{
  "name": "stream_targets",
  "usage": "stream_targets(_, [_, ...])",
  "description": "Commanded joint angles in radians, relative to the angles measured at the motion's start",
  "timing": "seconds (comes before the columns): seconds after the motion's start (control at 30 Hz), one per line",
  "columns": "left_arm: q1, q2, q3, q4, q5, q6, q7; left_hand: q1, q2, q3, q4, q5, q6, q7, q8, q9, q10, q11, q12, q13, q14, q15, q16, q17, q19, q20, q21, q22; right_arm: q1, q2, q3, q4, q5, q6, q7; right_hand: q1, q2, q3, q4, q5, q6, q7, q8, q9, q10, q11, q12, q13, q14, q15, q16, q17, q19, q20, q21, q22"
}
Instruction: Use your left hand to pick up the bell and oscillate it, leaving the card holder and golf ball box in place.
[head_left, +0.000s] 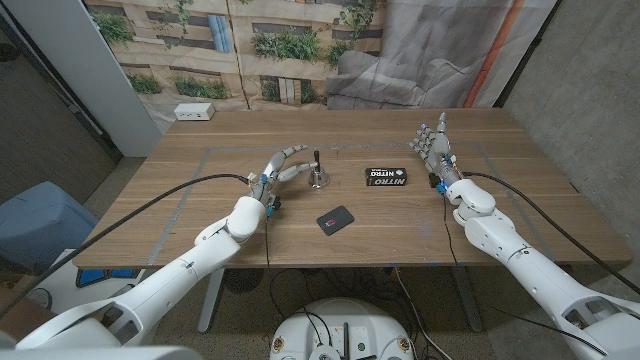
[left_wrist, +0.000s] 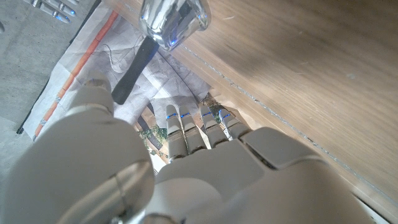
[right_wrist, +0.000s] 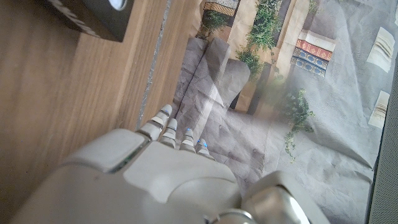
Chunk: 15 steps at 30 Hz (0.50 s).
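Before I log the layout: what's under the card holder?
Bare wooden table shows around the card holder; the patch directly beneath it is covered and cannot be seen.

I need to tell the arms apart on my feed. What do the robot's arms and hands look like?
Both arms are glossy white rounded shells. A black cable runs along each to the wrist. The left robot hand and right robot hand are pale grey, with small blue marks on the fingers.
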Motion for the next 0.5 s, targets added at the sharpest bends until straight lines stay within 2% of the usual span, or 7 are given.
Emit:
stream_targets(0.03, [-0.014, 0.025, -0.020, 0.021, -0.103, -0.052, -0.140, -0.031, 0.002, -0.011, 0.007, 0.000, -0.041, 0.014, 0.002, 0.000, -0.052, 0.019, 0.001, 0.000, -0.044, 0.005, 0.002, 0.002, -0.037, -0.003, 0.001, -0.001, 0.000, 0.000, 0.000, 0.001, 0.001, -0.001, 0.000, 0.003, 0.097, -0.006, -0.001, 0.007, -0.008, 0.000, 0.006, 0.003, -0.005, 0.001, 0.004, 0.003, -0.004, 0.000, 0.003, 0.004, 0.007, -0.001, 0.005, 0.003])
stream_targets(0.2, [-0.020, 0.014, -0.036, 0.050, -0.159, -0.092, -0.180, -0.052, 0.013, -0.013, 0.013, -0.001, -0.046, 0.036, 0.010, 0.000, -0.061, 0.033, 0.008, 0.000, -0.043, 0.016, 0.009, 0.002, -0.047, 0.002, 0.005, -0.001, 0.001, 0.000, 0.000, 0.001, 0.000, 0.000, 0.001, 0.003, 0.097, -0.006, -0.001, 0.007, -0.008, 0.000, 0.006, 0.003, -0.006, 0.000, 0.004, 0.003, -0.004, -0.001, 0.003, 0.004, 0.007, 0.000, 0.005, 0.003])
stream_targets(0.5, [-0.019, 0.009, -0.064, 0.057, -0.225, -0.114, -0.219, -0.079, 0.033, -0.015, 0.028, -0.003, -0.053, 0.040, 0.010, 0.000, -0.069, 0.036, 0.009, 0.000, -0.051, 0.012, 0.009, 0.004, -0.042, 0.002, 0.010, 0.000, 0.001, 0.000, 0.000, 0.001, 0.001, -0.001, 0.001, 0.003, 0.097, -0.006, -0.001, 0.007, -0.008, 0.000, 0.006, 0.003, -0.004, 0.002, 0.005, 0.003, -0.003, 0.001, 0.004, 0.004, 0.007, 0.000, 0.005, 0.003])
